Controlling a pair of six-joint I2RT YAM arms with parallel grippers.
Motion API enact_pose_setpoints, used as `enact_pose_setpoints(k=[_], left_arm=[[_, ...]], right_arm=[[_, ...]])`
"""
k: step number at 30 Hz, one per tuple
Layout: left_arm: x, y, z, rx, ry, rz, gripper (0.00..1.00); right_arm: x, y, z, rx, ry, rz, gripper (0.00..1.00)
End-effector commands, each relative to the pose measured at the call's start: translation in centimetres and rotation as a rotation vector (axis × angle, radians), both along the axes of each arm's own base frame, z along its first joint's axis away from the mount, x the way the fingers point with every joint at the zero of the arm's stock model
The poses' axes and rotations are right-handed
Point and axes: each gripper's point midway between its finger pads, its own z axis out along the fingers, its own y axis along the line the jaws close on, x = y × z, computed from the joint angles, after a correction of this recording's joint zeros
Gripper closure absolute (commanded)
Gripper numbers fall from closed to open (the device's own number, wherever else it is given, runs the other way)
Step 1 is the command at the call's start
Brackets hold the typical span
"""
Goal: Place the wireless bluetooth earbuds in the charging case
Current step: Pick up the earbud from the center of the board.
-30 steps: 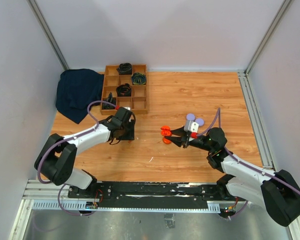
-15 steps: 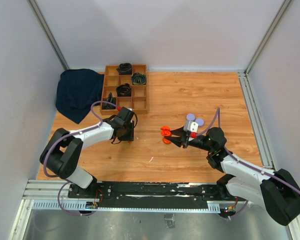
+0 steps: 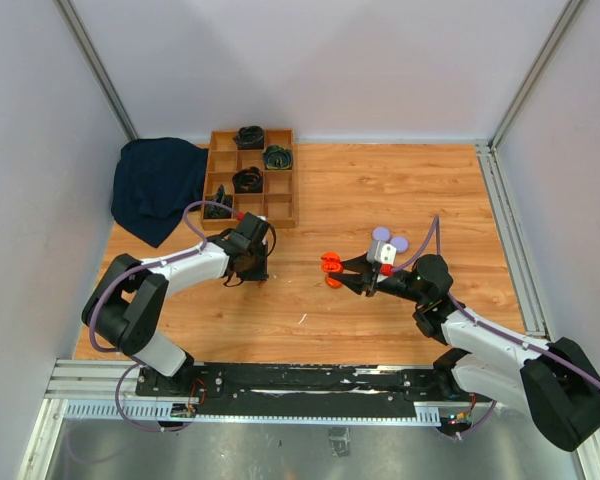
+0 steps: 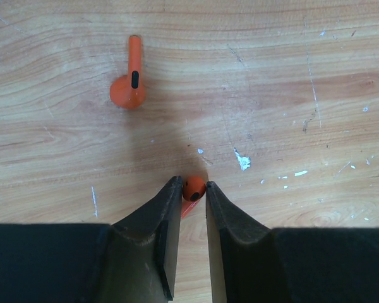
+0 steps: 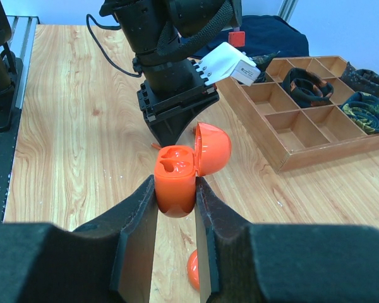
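My left gripper (image 4: 193,184) is down at the table and shut on an orange earbud (image 4: 193,189), whose stem points back under the fingers. A second orange earbud (image 4: 129,82) lies loose on the wood ahead of it. My right gripper (image 5: 175,180) is shut on the orange charging case (image 5: 175,192), held above the table with its lid (image 5: 212,149) open and both sockets empty. In the top view the left gripper (image 3: 247,268) is left of centre. The case (image 3: 330,262) and the right gripper (image 3: 342,268) are at centre, apart from it.
A wooden compartment tray (image 3: 280,210) with dark coiled items stands at the back left, beside a dark blue cloth (image 3: 158,185). Lilac discs (image 3: 385,238) lie behind the right gripper. An orange rounded piece (image 5: 192,270) lies on the table under the case.
The left arm's elbow has swung a little while its gripper stayed low over the same spot. The right arm and the case have not moved.
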Motion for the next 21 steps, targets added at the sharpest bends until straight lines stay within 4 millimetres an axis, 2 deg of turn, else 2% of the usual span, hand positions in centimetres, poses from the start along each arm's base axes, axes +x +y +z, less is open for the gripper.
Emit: enact_pose_setpoints(k=[1, 6, 9, 15, 21], left_arm=[[0.0, -0.1, 0.1, -0.003, 0.006, -0.011, 0.74], [-0.1, -0.2, 0.3, -0.006, 0.005, -0.014, 0.78], [0.1, -0.5, 1.2, -0.032, -0.025, -0.014, 0.81], [0.8, -1.8, 4.7, -0.166, -0.156, -0.001, 0.85], [1.1, -3.3, 9.8, -0.319, -0.324, -0.032, 0.85]], right_arm=[[0.6, 0.0, 1.1, 0.017, -0.025, -0.017, 0.84], [0.6, -0.1, 1.1, 0.015, -0.029, -0.019, 0.84], [0.7, -0.1, 1.1, 0.014, -0.028, -0.02, 0.84], [1.1, -0.2, 1.3, 0.028, -0.018, -0.05, 0.84], [1.6, -0.4, 2.0, 0.066, -0.017, -0.081, 0.84]])
